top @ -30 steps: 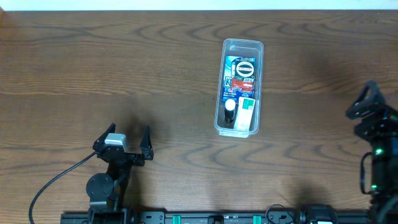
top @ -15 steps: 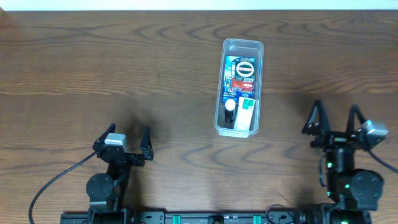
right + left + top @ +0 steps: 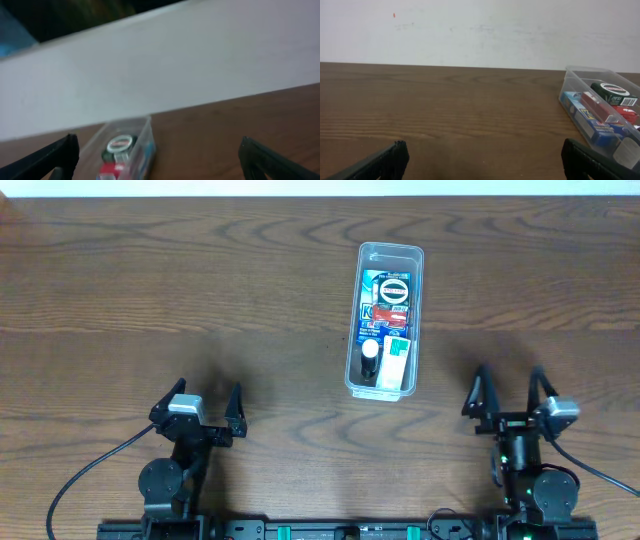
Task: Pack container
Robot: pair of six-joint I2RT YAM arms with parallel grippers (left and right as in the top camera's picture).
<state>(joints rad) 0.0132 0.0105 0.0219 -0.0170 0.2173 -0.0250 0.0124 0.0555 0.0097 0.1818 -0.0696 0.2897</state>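
The clear plastic container (image 3: 386, 320) stands on the wooden table right of centre. It holds a green box, a blue box, a red pack, a small white-capped bottle and a white and green box. It also shows at the right edge of the left wrist view (image 3: 600, 107) and, blurred, at the lower left of the right wrist view (image 3: 122, 147). My left gripper (image 3: 204, 402) is open and empty near the front left of the table. My right gripper (image 3: 508, 392) is open and empty at the front right, apart from the container.
A white wall (image 3: 480, 30) runs along the table's far edge. Black cables trail from both grippers out to the sides.
My right arm has swung in from the far right edge to the front right and is still moving, facing the container. The left arm and the container have not moved.
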